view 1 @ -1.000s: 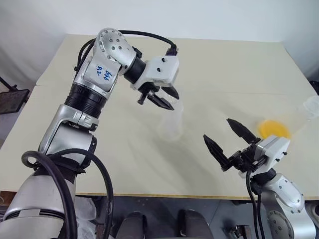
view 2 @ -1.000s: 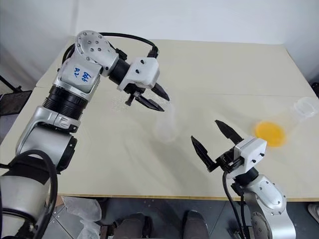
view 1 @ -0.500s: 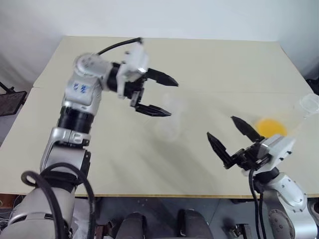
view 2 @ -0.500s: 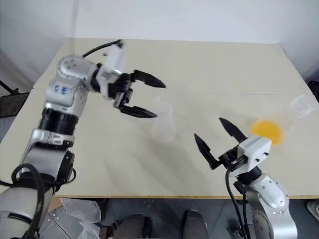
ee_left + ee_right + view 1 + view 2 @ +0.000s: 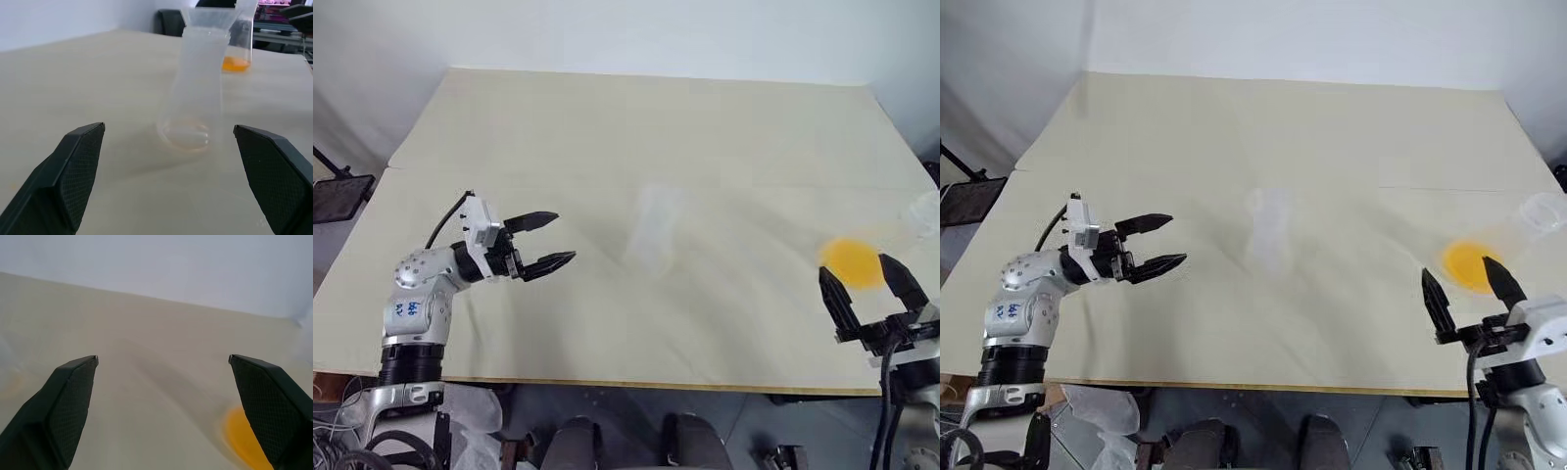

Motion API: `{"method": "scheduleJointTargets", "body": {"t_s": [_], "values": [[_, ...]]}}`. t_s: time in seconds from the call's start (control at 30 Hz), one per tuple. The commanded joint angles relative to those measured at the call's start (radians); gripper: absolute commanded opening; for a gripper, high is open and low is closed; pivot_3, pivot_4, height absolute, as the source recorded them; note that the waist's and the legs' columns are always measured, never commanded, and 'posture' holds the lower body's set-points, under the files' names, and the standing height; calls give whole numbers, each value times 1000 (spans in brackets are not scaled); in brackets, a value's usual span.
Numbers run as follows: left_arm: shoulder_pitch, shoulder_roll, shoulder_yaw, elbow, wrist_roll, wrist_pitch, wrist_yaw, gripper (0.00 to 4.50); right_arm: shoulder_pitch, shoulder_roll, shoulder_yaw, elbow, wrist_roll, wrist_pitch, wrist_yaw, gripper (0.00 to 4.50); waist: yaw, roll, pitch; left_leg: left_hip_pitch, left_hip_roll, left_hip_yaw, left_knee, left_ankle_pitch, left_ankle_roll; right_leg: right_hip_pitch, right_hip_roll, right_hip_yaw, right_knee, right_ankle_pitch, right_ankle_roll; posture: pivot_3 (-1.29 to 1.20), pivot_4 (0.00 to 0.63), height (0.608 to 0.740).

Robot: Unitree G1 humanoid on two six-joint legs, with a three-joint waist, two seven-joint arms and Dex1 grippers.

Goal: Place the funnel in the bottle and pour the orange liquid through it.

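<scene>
Both grippers, left [image 5: 544, 241] and right [image 5: 869, 294], gape empty, so take the light, slippery vessel holding the orange liquid [image 5: 851, 262] low around its wall, squeezing gently.

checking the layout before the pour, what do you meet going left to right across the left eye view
left hand → bottle with the funnel seated in its mouth → orange liquid → right hand
</scene>
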Motion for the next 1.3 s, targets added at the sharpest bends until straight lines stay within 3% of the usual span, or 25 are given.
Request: {"method": "scheduleJointTargets", "body": {"t_s": [0.03, 0.37, 0.73, 1.3], "values": [[45, -15, 0, -122, -46, 26, 51, 4477, 55, 4, -76, 11, 43, -4, 8, 4500, -3, 0, 0, 0, 0, 0, -1, 0, 0, 0, 0, 0, 0, 0, 0, 0, 150, 740], [125, -3, -41, -290, -126, 133, 87, 4477, 12, -137, -159, 39, 126, 178, -72, 4500, -10, 3, -2, 13, 2, 13, -6, 0, 0, 4, 2, 14, -1, 0, 0, 0, 150, 740], [149, 2, -98, -377, -114, 161, 125, 4477, -268, -359, -122, 306, 62, 386, -130, 4500, -7, 4, -2, 13, 1, 13, -5, -1, 1, 5, 2, 16, -2, 0, 0, 0, 150, 740], [158, 49, -73, -416, -141, 177, 159, 4477, -724, -438, 29, 761, -77, 315, 3, 4500, -10, 4, -2, 11, 1, 15, -5, -1, 1, 3, 1, 15, -3, 0, 0, 0, 150, 740]]}}
